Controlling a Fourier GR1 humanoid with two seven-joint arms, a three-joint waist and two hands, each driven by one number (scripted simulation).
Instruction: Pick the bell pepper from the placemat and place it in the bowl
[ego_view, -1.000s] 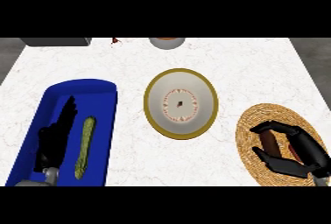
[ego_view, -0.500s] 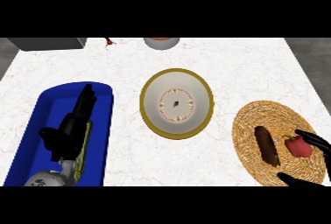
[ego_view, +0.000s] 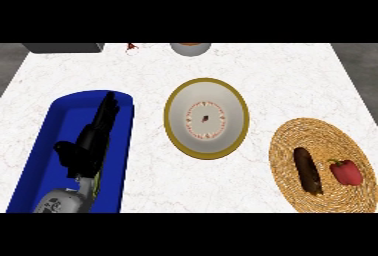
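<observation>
The red bell pepper (ego_view: 345, 171) lies on the right half of the round woven placemat (ego_view: 295, 135), next to a dark brown oblong item (ego_view: 308, 171). Nothing touches the pepper. The cream bowl (ego_view: 206, 118) with a gold rim stands mid-counter, left of the placemat. My left hand (ego_view: 85, 145) hangs over the blue tray at the left, open, its straight fingers pointing toward the far edge. My right hand shows nowhere in the head view.
The long blue tray (ego_view: 44, 135) fills the left side under my left forearm. At the far edge stand a grey block (ego_view: 63, 47), a small red thing (ego_view: 133, 47) and a round pot (ego_view: 190, 48).
My right hand has drawn back off the placemat and out of view, uncovering the pepper and the brown item. My left hand has slid farther up over the blue tray.
</observation>
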